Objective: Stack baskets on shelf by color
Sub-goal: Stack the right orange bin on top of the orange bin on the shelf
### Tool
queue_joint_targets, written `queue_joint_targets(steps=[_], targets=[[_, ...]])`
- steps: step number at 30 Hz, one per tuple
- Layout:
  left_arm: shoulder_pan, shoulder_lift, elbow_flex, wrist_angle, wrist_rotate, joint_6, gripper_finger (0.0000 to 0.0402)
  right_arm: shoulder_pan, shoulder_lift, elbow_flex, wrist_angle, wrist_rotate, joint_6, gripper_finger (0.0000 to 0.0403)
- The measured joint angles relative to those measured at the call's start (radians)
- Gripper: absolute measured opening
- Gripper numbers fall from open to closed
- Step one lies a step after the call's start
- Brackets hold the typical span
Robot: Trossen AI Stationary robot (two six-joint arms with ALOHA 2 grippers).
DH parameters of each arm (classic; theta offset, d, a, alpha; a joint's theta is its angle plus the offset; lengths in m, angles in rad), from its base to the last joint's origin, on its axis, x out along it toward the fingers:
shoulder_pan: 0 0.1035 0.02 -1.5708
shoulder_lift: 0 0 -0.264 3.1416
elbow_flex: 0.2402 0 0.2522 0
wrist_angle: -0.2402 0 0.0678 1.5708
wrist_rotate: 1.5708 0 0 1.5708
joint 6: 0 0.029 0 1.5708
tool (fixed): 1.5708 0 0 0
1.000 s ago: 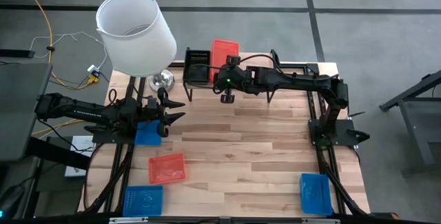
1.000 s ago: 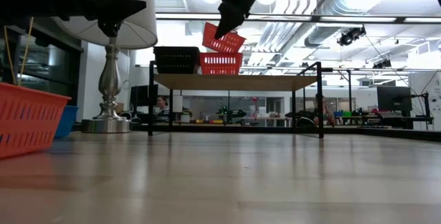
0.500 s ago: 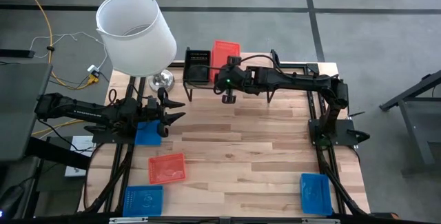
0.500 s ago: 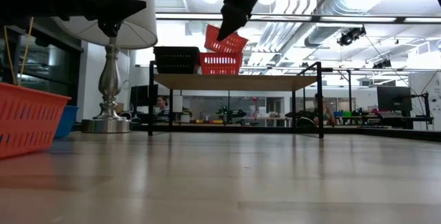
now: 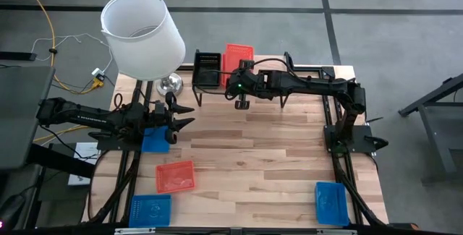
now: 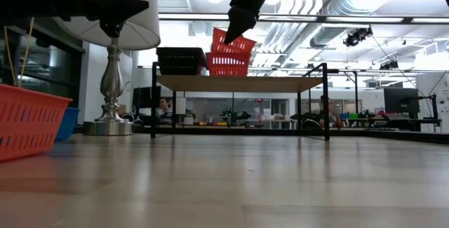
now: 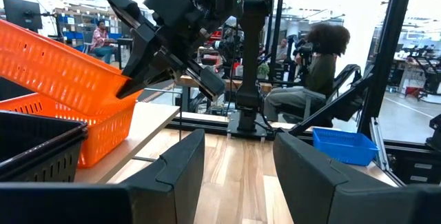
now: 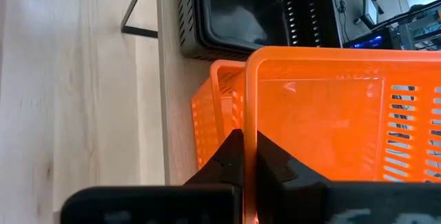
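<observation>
Your right hand (image 6: 237, 26) gripped the tilted red-orange basket (image 6: 235, 43) by its rim, directly above the shelf's (image 6: 238, 83) red-orange basket.

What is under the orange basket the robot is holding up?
Under the held orange basket, gripped tilted by the right end effector, another orange basket sits on the shelf beside a black basket. Its inside is partly covered, so any contents cannot be seen.

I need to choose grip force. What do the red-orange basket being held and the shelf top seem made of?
The held red-orange basket looks like thin glossy plastic: slotted walls, slightly translucent, pinched at its rim by the right tool. The shelf top looks like light matte wood, though laminate is possible.
</observation>
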Motion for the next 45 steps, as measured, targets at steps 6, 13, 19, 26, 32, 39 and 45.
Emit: queue_joint_targets(steps=[6, 13, 19, 26, 32, 39, 45], targets=[[0.0, 0.0, 0.0, 0.0, 0.0, 0.0, 0.0161, 0.0, 0.0, 0.0, 0.0, 0.0, 0.0, 0.0024], [0.0, 0.0, 0.0, 0.0, 0.0, 0.0, 0.0161, 0.001, -0.002, 0.0, 0.001, 0.05, 0.0, 0.0104], [0.0, 0.0, 0.0, 0.0, 0.0, 0.0, 0.0161, 0.001, -0.004, 0.0, 0.001, 0.087, -0.001, 0.0155], [0.0, 0.0, 0.0, 0.0, 0.0, 0.0, 0.0161, 0.002, -0.027, 0.0, -0.004, 0.09, -0.009, 0.0172], [0.0, 0.0, 0.0, -0.001, 0.0, 0.0, 0.0161, 0.021, -0.082, 0.0, -0.027, 0.083, 0.001, 0.0164], [0.0, 0.0, 0.0, -0.001, 0.0, 0.0, 0.0161, 0.035, -0.121, 0.0, -0.184, 0.069, 0.152, 0.0129], [0.0, 0.0, 0.0, -0.002, 0.0, 0.0, 0.0161, -0.009, -0.111, 0.0, -0.377, 0.112, 0.324, 0.0028]])
